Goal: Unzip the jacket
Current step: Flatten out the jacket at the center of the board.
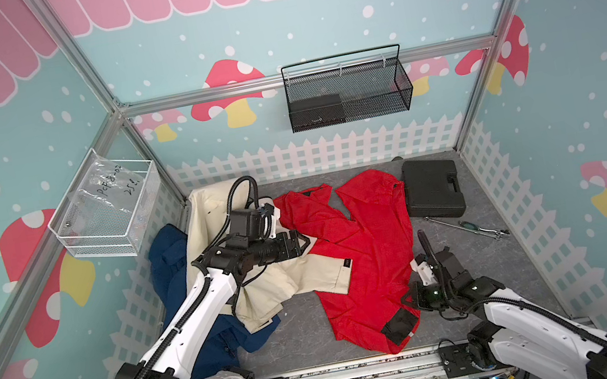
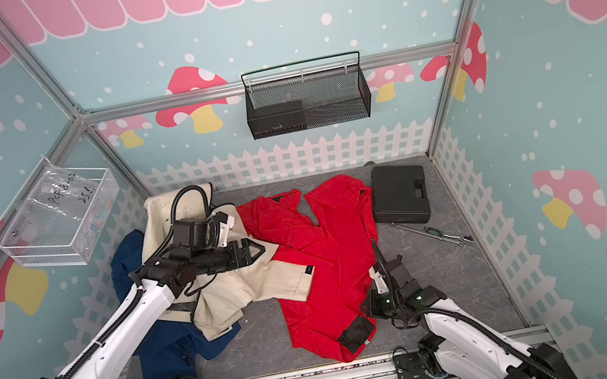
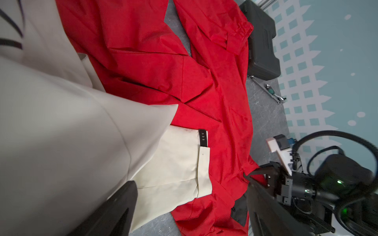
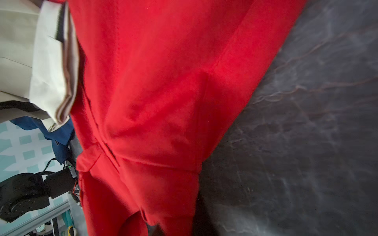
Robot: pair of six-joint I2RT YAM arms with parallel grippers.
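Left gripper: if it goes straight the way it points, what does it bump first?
Probably the red jacket: the left gripper points over the beige jacket toward it, though how high it hovers is unclear.

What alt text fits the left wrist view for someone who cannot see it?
A red jacket lies spread on the grey table, with the sleeve of a cream jacket draped over it. The right hand is closed on the red jacket's edge; a black case sits beyond.
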